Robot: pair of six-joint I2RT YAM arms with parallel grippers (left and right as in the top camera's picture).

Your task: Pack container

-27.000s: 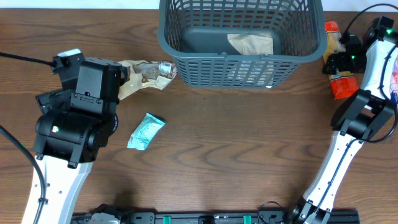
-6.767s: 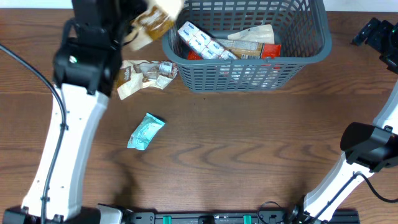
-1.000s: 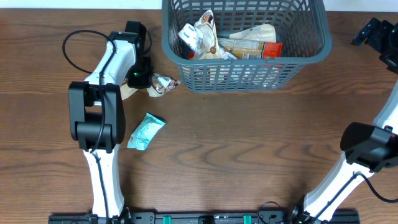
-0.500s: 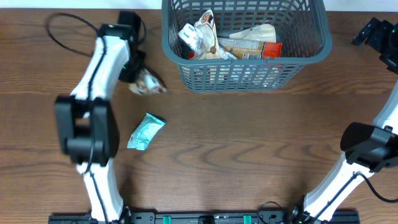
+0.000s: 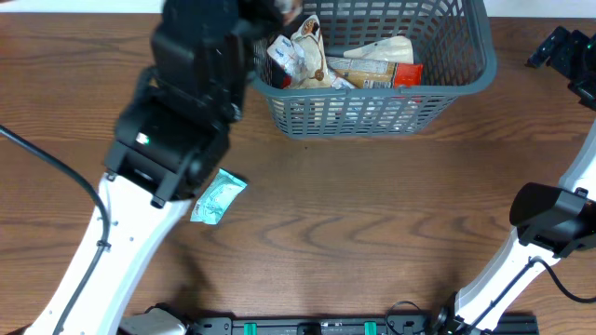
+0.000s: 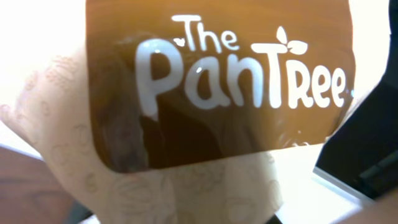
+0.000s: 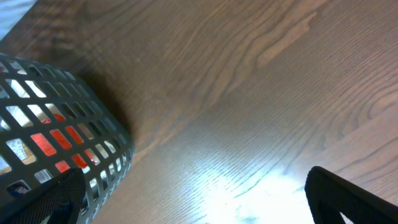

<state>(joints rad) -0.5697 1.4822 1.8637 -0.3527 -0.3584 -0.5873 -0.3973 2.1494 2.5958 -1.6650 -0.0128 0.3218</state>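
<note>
A cream and brown snack packet (image 6: 217, 124) printed "The PanTree" fills the left wrist view, and my left gripper (image 5: 268, 13) is shut on it. That gripper is raised high over the left rim of the container (image 5: 466, 82), a grey-blue slotted basket, and the arm hides most of the packet from overhead. Several snack packets (image 5: 368, 58) lie inside the container. My right gripper (image 7: 199, 205) stands wide open with nothing between its fingers, over bare table beside the container's right corner (image 7: 93, 143).
A small green packet (image 5: 219, 196) lies on the wooden table (image 5: 372, 205) left of centre, partly under my raised left arm. My right arm (image 5: 549, 223) stands along the right edge, its gripper at the far right corner.
My left arm has lifted the cream and brown packet off the table left of the container and swung it up and right to the container's left rim. The right arm has risen and is now still.
</note>
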